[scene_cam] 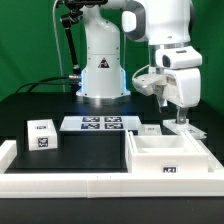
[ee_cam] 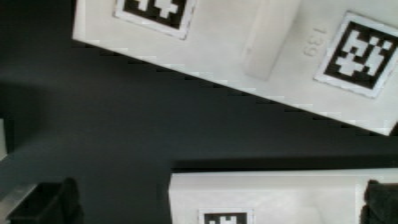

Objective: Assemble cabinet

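Note:
The cabinet's large white open-topped box shell [scene_cam: 168,155] stands at the front on the exterior view's right, with a tag on its near wall. A small white tagged block [scene_cam: 42,135] sits at the left. Flat white pieces [scene_cam: 150,128] lie just behind the shell. My gripper [scene_cam: 180,119] hangs over that spot, behind the shell's far right corner. In the wrist view the gripper [ee_cam: 214,197] is open, its dark fingers [ee_cam: 43,196] wide apart on either side of a white tagged part [ee_cam: 267,180]. A wider white piece with two tags [ee_cam: 231,50] lies beyond.
The marker board [scene_cam: 100,124] lies in front of the robot base [scene_cam: 100,75]. A long white rail [scene_cam: 90,186] runs along the table's front and left edges. Black tabletop [ee_cam: 107,120] shows between the white pieces.

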You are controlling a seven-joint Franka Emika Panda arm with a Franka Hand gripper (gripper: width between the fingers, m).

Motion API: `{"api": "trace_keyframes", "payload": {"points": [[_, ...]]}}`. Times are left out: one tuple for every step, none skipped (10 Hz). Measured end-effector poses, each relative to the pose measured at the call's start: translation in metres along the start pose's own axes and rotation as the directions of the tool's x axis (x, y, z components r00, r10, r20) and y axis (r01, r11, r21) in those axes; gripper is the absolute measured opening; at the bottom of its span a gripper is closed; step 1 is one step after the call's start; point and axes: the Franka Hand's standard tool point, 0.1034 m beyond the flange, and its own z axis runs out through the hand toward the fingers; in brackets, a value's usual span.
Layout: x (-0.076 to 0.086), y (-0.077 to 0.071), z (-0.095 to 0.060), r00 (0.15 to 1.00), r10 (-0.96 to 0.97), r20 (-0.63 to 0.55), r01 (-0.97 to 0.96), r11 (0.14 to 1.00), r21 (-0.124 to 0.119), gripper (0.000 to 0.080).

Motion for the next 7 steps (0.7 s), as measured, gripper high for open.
{"api": "trace_keyframes", "payload": {"points": [[0.002,-0.001,0.0,1.0,-0.002,-0.001,0.002,1.0,0.002,0.0797],[0.009,-0.006,0.001,1.0,-0.016,-0.009,0.016,1.0,-0.003,0.0797],[0.017,-0.014,0.005,0.999,-0.03,-0.015,0.03,0.999,0.009,0.0797],[0.022,-0.018,0.007,0.999,-0.039,-0.021,0.039,0.999,0.018,0.0797],[0.026,-0.021,0.011,0.999,-0.04,-0.026,0.041,0.999,0.027,0.0797],[0.031,-0.025,0.015,0.999,-0.03,-0.032,0.031,0.999,0.036,0.0797],[0.036,-0.028,0.018,0.999,-0.024,-0.037,0.026,0.999,0.043,0.0797]]}}
